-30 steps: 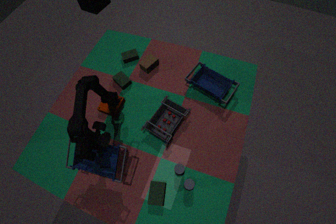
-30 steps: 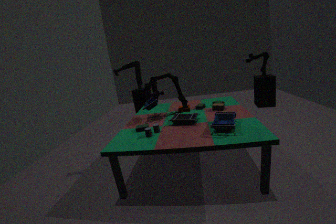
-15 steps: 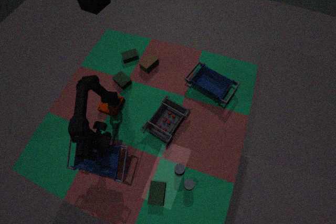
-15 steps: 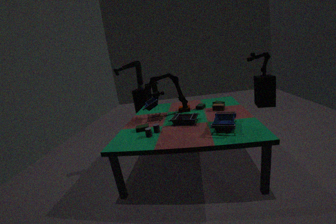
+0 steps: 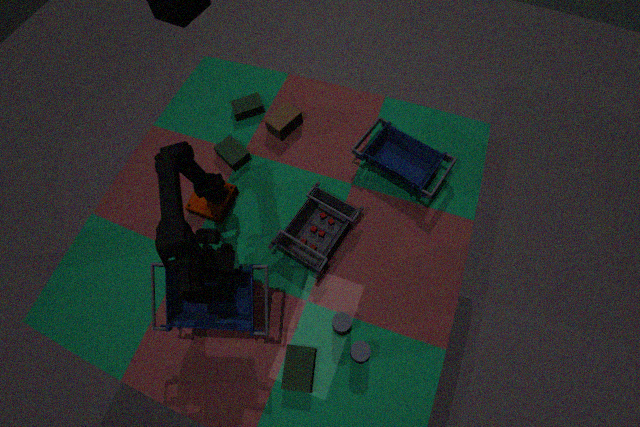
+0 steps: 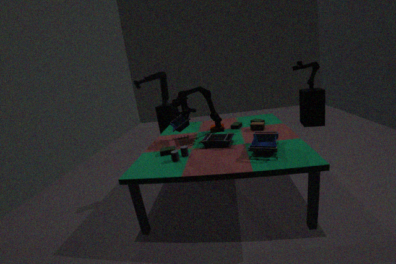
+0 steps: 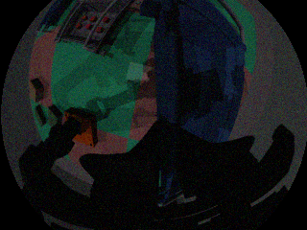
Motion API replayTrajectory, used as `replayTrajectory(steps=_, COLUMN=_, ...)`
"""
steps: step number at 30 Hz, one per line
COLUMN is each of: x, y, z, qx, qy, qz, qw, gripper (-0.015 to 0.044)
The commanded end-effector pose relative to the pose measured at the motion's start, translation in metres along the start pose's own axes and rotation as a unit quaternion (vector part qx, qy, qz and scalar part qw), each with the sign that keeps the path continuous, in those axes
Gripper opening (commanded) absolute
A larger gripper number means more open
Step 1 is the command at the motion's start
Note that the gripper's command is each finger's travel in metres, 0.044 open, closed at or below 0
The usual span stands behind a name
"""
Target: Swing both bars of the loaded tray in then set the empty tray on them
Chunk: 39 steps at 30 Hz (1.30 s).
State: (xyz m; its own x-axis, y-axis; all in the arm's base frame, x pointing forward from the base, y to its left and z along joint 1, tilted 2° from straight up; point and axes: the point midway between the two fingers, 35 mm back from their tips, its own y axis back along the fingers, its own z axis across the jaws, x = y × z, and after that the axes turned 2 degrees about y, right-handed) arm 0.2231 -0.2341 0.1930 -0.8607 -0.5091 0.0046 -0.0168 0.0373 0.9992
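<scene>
The loaded tray point(image 5: 342, 224) point(image 6: 217, 140) point(image 7: 96, 22) is grey and holds several small red blocks point(image 5: 317, 230); it stands near the middle of the table. Its wire bars point(image 5: 301, 253) sit by its two ends; I cannot tell their exact position. My gripper point(image 6: 182, 114) point(image 7: 161, 125) is shut on the empty blue tray point(image 5: 209, 311) point(image 6: 179, 123) point(image 7: 199, 57), gripping it by one wall. It holds the tray up in the air, tilted, to the left of the loaded tray over the table's left side. The arm hides the fingers in the top view.
A second blue tray point(image 5: 405, 158) point(image 6: 263, 143) with its bars out stands at the right. Three small boxes point(image 5: 248, 106) point(image 5: 283, 120) point(image 5: 232, 151) lie at the back. An olive box point(image 5: 298, 368) and two grey cylinders point(image 5: 341, 323) point(image 5: 360, 351) stand near the front. The arm's orange base point(image 5: 211, 202) is at the left.
</scene>
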Motion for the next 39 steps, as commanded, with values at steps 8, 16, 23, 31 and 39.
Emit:
replayTrajectory(steps=8, x=-0.039, y=0.003, z=0.008, qx=0.007, qy=0.06, qz=-0.002, qw=0.998, gripper=0.0)
replayTrajectory(steps=16, x=-0.068, y=0.003, z=0.02, qx=0.006, qy=0.108, qz=-0.004, qw=0.994, gripper=0.0)
replayTrajectory(steps=23, x=-0.093, y=0.003, z=0.032, qx=0.006, qy=0.149, qz=-0.005, qw=0.989, gripper=0.0)
replayTrajectory(steps=31, x=-0.119, y=0.003, z=0.049, qx=0.005, qy=0.195, qz=-0.006, qw=0.981, gripper=0.0)
replayTrajectory(steps=39, x=-0.144, y=0.003, z=0.068, qx=0.005, qy=0.242, qz=-0.006, qw=0.97, gripper=0.0)
